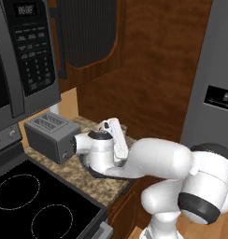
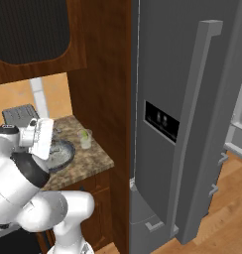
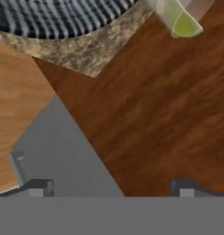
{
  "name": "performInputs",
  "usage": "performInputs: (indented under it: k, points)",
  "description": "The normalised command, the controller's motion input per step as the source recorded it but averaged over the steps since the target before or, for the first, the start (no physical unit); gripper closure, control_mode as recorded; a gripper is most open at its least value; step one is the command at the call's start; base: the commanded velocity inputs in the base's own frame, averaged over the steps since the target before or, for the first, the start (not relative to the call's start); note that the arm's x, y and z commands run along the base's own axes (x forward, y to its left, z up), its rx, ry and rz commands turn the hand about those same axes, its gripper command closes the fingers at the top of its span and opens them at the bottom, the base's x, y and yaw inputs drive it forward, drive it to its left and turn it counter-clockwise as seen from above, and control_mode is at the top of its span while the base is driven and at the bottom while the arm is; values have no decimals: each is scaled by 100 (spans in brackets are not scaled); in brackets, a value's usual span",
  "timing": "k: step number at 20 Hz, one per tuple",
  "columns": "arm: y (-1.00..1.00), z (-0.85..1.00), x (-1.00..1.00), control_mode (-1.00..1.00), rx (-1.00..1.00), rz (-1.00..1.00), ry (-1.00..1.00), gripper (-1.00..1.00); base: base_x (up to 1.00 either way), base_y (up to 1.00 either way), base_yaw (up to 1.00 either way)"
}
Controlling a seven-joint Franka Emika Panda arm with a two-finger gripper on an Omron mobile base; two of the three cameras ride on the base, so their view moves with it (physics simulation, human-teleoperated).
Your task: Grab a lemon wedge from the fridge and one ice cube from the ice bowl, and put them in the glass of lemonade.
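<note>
So the white arm is folded over the speckled granite counter [image 2: 88,158] at middle left of the right base view, with its hand above the wide shallow dark grey ice bowl [image 2: 63,154]. In the hand view the two-finger gripper [image 3: 111,186] has its dark tips sitting far apart at the bottom of the frame, with nothing between them, so it's spread wide and carrying nothing.

The small clear glass of pale lemonade [image 2: 86,139] stands on the counter just beside the bowl, toward the brown wood panel. In the hand view the glass [image 3: 180,18] is at the upper right, and there's a yellow-green rounded bit in it that looks like the lemon wedge, though I can't be sure. The bowl's striped-looking wall runs along the upper left there.

The tall grey steel fridge [image 2: 192,124] on the right has its door swung open.

My guess: the lemon part is done and the ice cube is up next. That needs the hand turned down into the bowl and the fingers pinched on one single cube, not a pile.

The silver toaster [image 1: 48,135] sits at middle left of the left base view.
</note>
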Motion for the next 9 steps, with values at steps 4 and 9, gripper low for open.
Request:
performInputs:
  k: [4, 9]
  points:
    - [1, 71, -100, -100, 11, 7, -10, -100, 0, 0, 0]
    - [5, 10, -100, -100, 0, 12, 0, -100, 0, 0, 0]
